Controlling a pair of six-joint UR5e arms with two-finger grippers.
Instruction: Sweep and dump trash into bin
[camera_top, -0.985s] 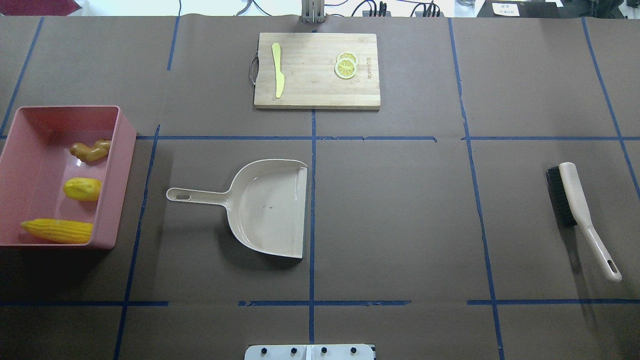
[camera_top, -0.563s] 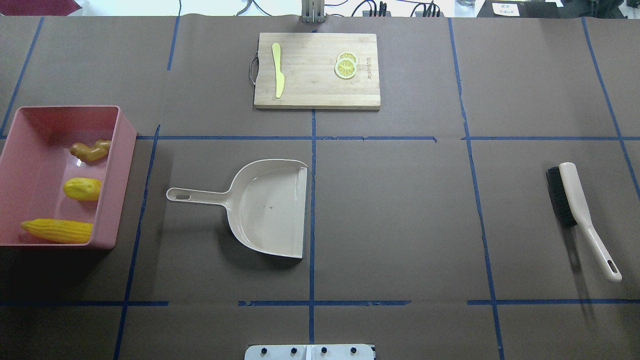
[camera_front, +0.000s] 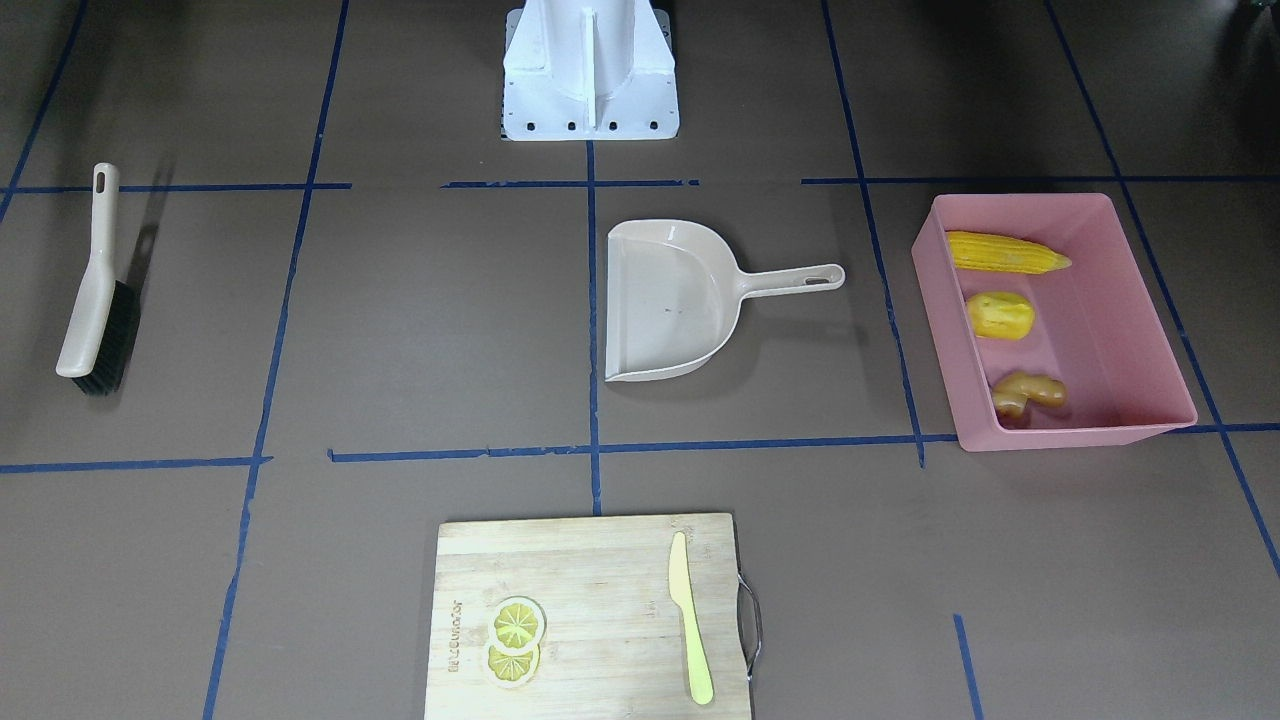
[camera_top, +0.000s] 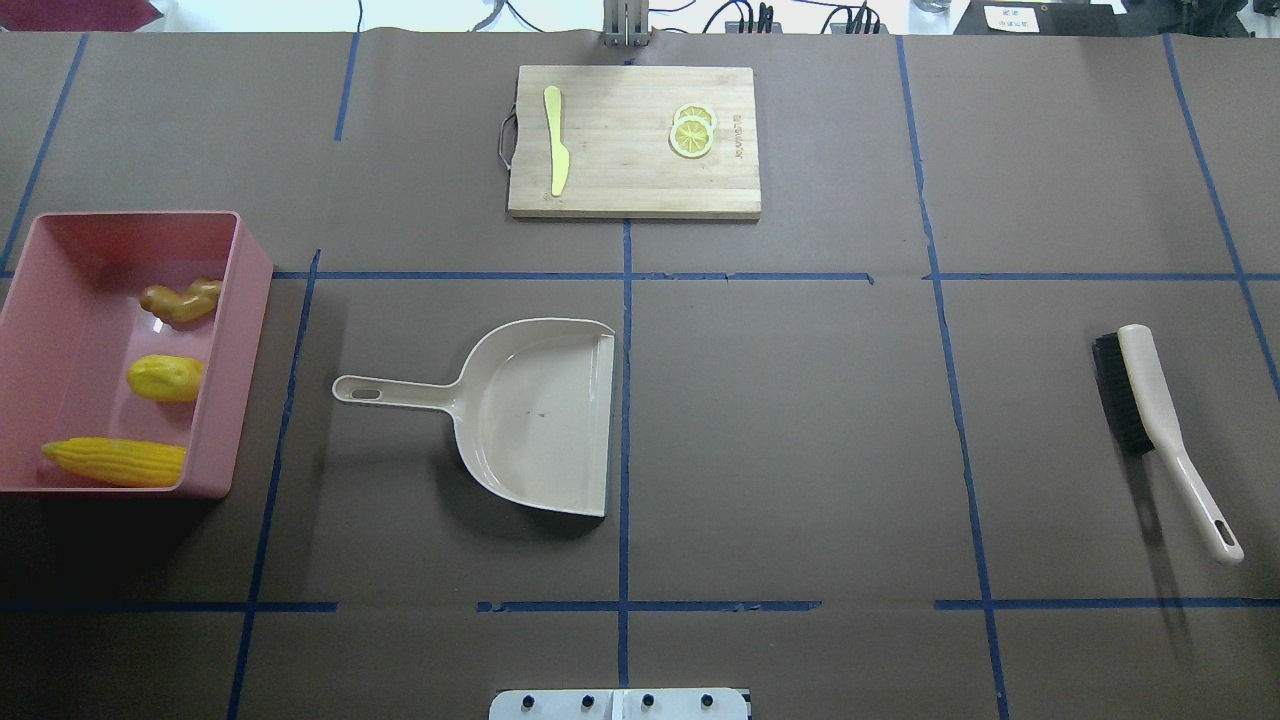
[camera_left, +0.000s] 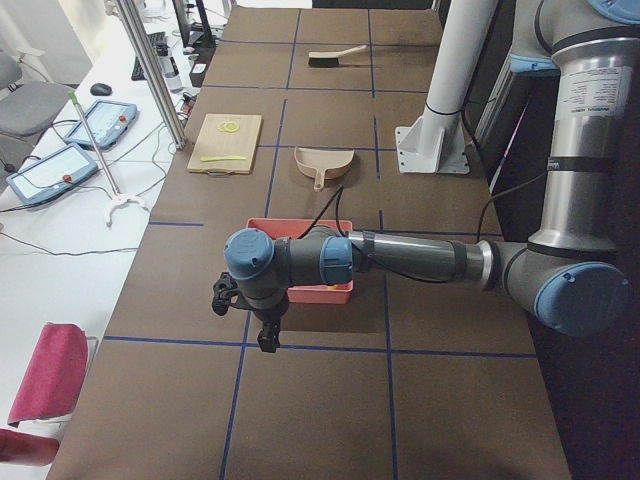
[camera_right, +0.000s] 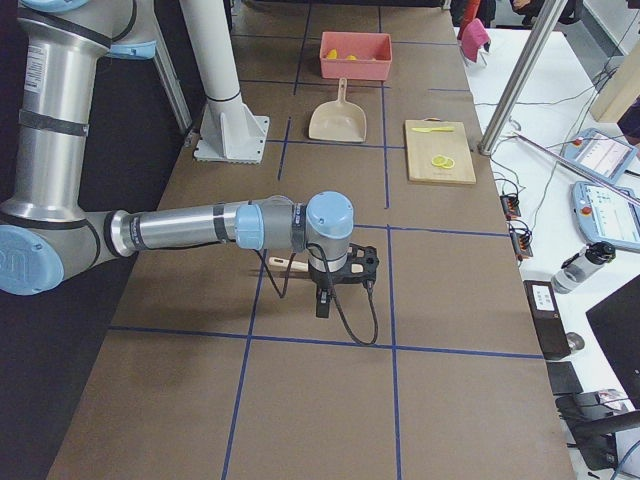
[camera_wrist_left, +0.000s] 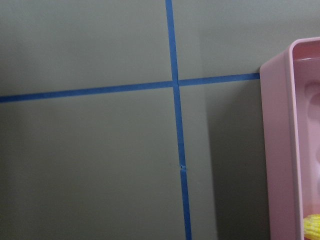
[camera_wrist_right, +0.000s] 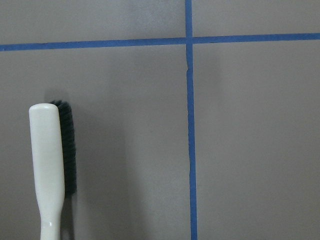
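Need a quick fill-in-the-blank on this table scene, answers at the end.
1. The large pink rectangular plastic bin holds ____ toy foods.
2. The beige plastic dustpan lies ____, with no trash in it.
3. The wooden cutting board carries a pale yellow-green knife and ____ flat lemon slices.
4. The beige-handled black-bristle brush lies on the robot's ____ side.
Missing words: three; empty; two; right.

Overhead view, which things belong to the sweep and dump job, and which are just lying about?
Job: corn cob, lumpy yellow piece and ginger root, all in the pink bin; dustpan; brush.
Lying about: cutting board, lemon slices, knife.
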